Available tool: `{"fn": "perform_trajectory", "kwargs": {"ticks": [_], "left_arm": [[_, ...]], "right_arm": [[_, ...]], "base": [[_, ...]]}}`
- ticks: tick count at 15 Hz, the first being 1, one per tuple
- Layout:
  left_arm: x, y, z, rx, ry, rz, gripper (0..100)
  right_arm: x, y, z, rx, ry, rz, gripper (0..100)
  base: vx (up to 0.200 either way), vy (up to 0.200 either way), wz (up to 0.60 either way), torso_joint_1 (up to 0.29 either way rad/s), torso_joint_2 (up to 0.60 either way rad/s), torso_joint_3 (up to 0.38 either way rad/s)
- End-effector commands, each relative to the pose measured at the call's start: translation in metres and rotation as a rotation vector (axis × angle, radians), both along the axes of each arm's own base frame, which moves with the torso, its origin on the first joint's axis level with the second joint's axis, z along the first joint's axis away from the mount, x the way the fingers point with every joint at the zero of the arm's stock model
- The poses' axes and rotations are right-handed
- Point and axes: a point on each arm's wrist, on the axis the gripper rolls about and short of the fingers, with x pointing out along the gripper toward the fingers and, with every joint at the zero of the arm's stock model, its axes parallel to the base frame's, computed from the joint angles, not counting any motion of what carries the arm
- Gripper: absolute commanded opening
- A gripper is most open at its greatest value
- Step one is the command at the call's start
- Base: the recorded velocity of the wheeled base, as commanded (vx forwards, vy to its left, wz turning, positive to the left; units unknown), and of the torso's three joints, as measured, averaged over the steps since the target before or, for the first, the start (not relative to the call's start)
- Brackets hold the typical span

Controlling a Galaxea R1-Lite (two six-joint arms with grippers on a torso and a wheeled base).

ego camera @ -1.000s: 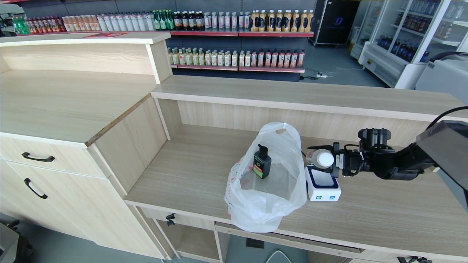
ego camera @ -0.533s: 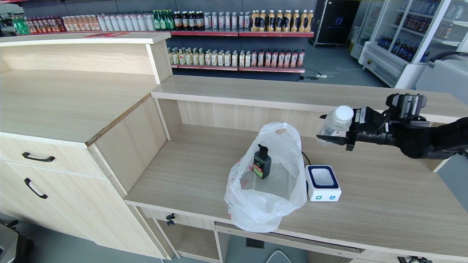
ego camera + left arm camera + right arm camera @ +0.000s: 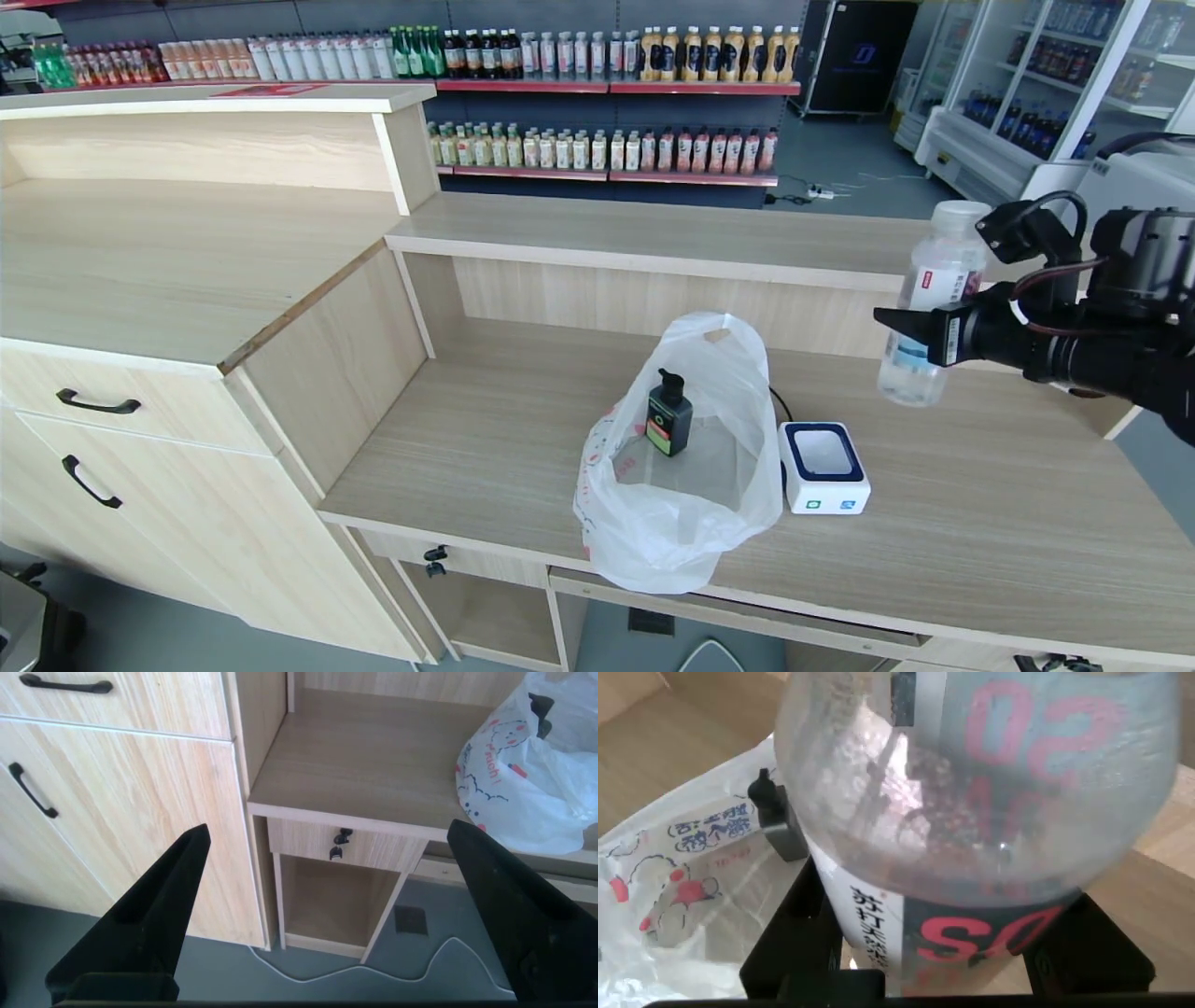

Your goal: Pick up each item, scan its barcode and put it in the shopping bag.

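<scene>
right tool [image 3: 920, 329]: clasps clear bottle [image 3: 936, 278] mid-body | handling: likely light, smooth, squeezable; hold at label band | left tool [image 3: 327, 829]: spread wide

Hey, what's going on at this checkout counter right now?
The right gripper holds a clear water bottle upright in the air, above the counter and right of the scanner. A dark pump bottle already stands in the open shopping bag beside the scanner. The water bottle is not bagged yet.
</scene>
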Motion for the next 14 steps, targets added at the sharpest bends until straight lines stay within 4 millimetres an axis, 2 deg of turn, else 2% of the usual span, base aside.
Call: {"fn": "perform_trajectory", "kwargs": {"ticks": [1,3,5,7,8,10,12,14], "left_arm": [[0.000,0.000,0.000,0.000,0.000,0.000,100],[0.000,0.000,0.000,0.000,0.000,0.000,100],[0.000,0.000,0.000,0.000,0.000,0.000,100],[0.000,0.000,0.000,0.000,-0.001,0.000,100],[0.000,0.000,0.000,0.000,0.000,0.000,100],[0.000,0.000,0.000,0.000,0.000,0.000,100],[0.000,0.000,0.000,0.000,0.000,0.000,100],[0.000,0.000,0.000,0.000,-0.001,0.000,100]], "right_arm": [[-0.014,0.030,-0.001,-0.007,-0.013,-0.067,0],[-0.023,0.032,-0.017,-0.144,-0.010,-0.081,0],[-0.032,0.032,-0.023,-0.256,-0.058,-0.053,0],[-0.037,0.040,-0.022,-0.242,-0.090,-0.001,0],[-0.042,0.048,-0.025,-0.217,-0.112,0.090,0],[-0.045,0.062,-0.026,-0.210,-0.151,0.135,0],[-0.046,0.067,-0.027,-0.171,-0.155,0.202,0],[-0.043,0.067,-0.039,-0.130,-0.100,0.251,0]], "base": [[0.000,0.000,0.00,0.000,0.00,0.000],[0.000,0.000,0.00,0.000,0.00,0.000],[0.000,0.000,0.00,0.000,0.00,0.000],[0.000,0.000,0.00,0.000,0.00,0.000],[0.000,0.000,0.60,0.002,0.00,0.007],[0.000,0.000,0.60,0.002,0.00,0.007],[0.000,0.000,0.30,0.001,0.00,0.004],[0.000,0.000,0.00,0.000,0.00,0.000]]}}
